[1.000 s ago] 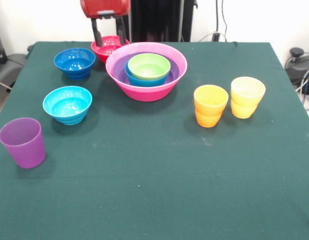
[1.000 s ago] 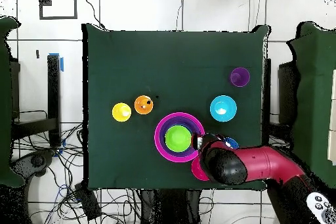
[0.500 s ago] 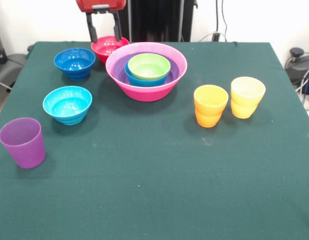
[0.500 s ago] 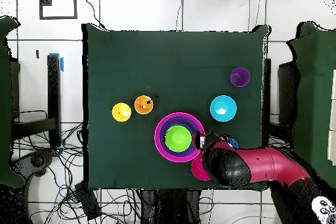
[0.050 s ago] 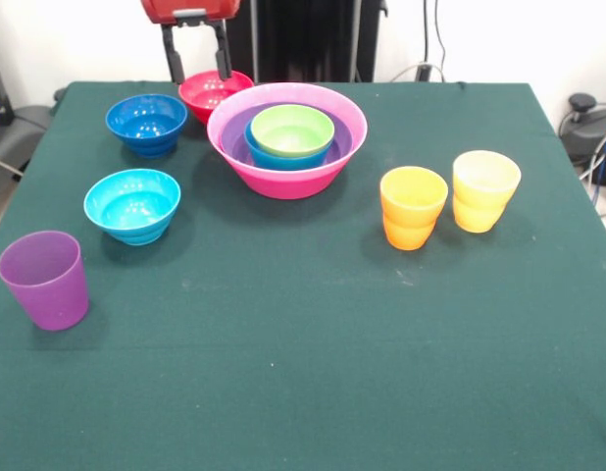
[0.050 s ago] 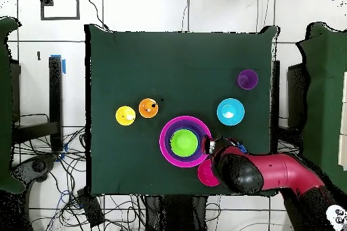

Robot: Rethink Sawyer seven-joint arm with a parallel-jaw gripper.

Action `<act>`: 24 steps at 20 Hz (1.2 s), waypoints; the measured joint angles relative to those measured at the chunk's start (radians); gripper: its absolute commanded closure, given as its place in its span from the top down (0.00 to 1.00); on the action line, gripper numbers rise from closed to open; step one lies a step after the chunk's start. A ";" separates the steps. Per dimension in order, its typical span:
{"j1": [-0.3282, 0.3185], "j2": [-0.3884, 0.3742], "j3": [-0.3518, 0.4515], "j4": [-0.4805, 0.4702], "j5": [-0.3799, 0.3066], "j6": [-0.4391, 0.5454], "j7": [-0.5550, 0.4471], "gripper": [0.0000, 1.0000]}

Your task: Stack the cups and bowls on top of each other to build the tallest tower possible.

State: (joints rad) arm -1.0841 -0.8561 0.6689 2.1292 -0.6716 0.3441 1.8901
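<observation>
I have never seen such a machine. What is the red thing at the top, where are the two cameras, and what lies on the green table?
The red thing is a robot arm; its end effector, two open black fingers, holds nothing above a small red-pink bowl. One camera faces the robot across the table; the other looks straight down. On the cloth: a big hot-pink bowl with purple, blue and lime green bowls nested inside, a dark blue bowl, a cyan bowl, and purple, orange and yellow cups.
</observation>
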 measured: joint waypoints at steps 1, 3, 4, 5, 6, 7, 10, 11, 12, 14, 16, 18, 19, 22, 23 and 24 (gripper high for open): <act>-0.008 -0.001 0.005 0.000 0.000 0.004 0.000 1.00; -0.021 -0.003 0.012 0.000 0.000 0.012 0.000 1.00; -0.032 -0.003 0.019 0.000 0.000 0.021 0.000 1.00; -0.040 -0.004 0.023 0.000 0.000 0.027 0.000 1.00; -0.059 -0.004 0.033 0.000 0.000 0.041 0.000 1.00; -0.068 -0.004 0.037 0.000 0.000 0.047 0.000 1.00; -0.098 -0.004 0.051 0.000 0.000 0.064 0.000 1.00; -0.108 -0.004 0.055 0.000 0.000 0.068 0.000 1.00; -0.123 -0.004 0.062 0.000 0.000 0.073 0.000 1.00; -0.143 -0.004 0.074 0.000 -0.001 0.080 0.000 1.00; -0.158 -0.004 0.084 0.000 -0.001 0.089 0.000 1.00; -0.177 -0.004 0.096 0.000 -0.001 0.104 0.000 1.00; -0.181 -0.004 0.099 0.000 -0.001 0.107 0.000 1.00; -0.188 -0.004 0.105 0.000 -0.003 0.116 0.000 1.00; -0.190 -0.004 0.107 0.000 -0.005 0.118 0.000 1.00; -0.191 -0.004 0.109 0.000 -0.009 0.119 0.000 1.00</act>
State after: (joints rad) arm -1.2750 -0.8601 0.7778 2.1295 -0.6807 0.4630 1.8901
